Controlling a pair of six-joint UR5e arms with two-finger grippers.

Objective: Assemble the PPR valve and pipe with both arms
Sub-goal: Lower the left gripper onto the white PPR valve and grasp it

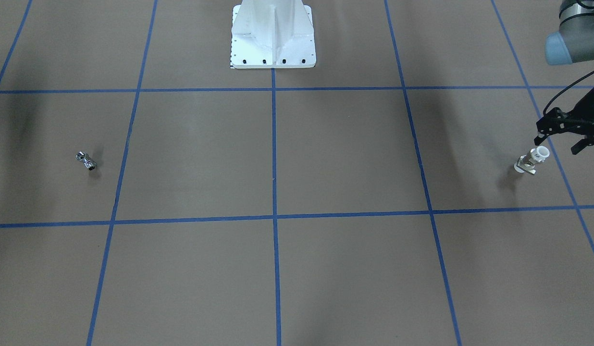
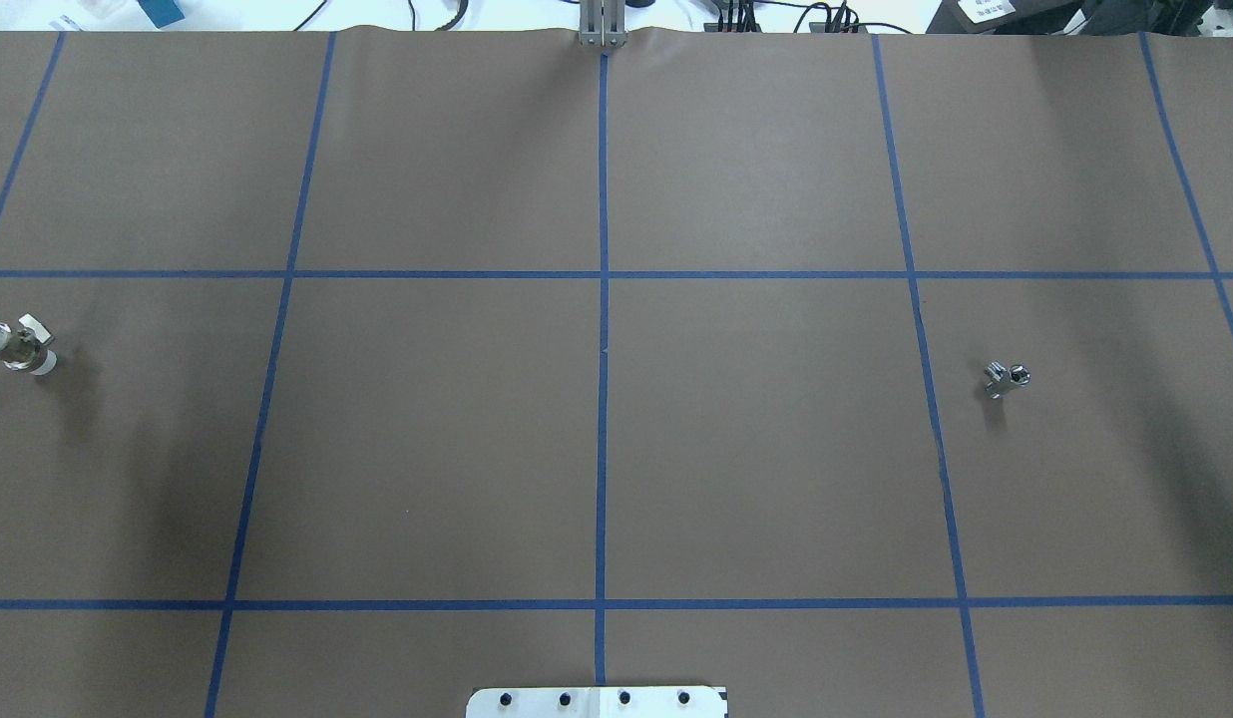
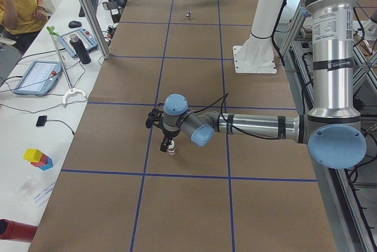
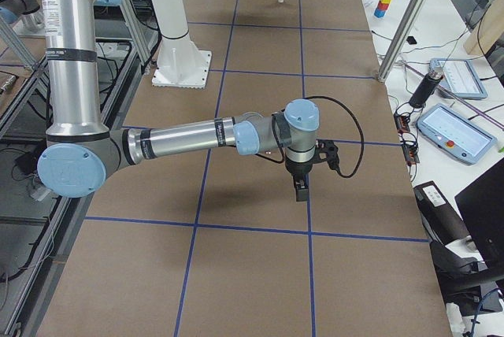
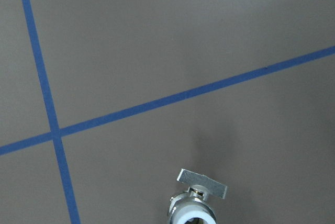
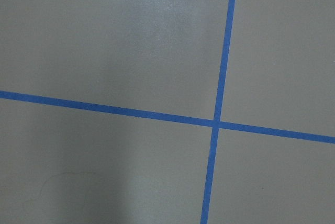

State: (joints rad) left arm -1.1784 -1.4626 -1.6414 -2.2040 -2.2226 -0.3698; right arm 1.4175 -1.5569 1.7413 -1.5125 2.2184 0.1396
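The PPR valve (image 1: 532,161) stands on the brown table at its left end, white collar uppermost, with its flat tab pointing sideways. It also shows as the valve (image 2: 20,345), the valve (image 3: 171,148) and the valve (image 5: 196,205). My left gripper (image 1: 559,144) hangs just above it with the jaws apart, one fingertip (image 1: 538,140) right over the collar. The chrome pipe (image 1: 86,161) lies alone far off at the other end, the same pipe (image 2: 1006,377). My right gripper (image 4: 302,187) points down over bare table; I cannot tell if it is open or shut.
The white bolted pedestal (image 1: 273,38) stands at the table's middle on the robot's side. Blue tape lines (image 2: 603,349) divide the brown surface. Side benches hold tablets (image 3: 35,76), a metal post (image 3: 88,16) and a seated person (image 3: 20,5).
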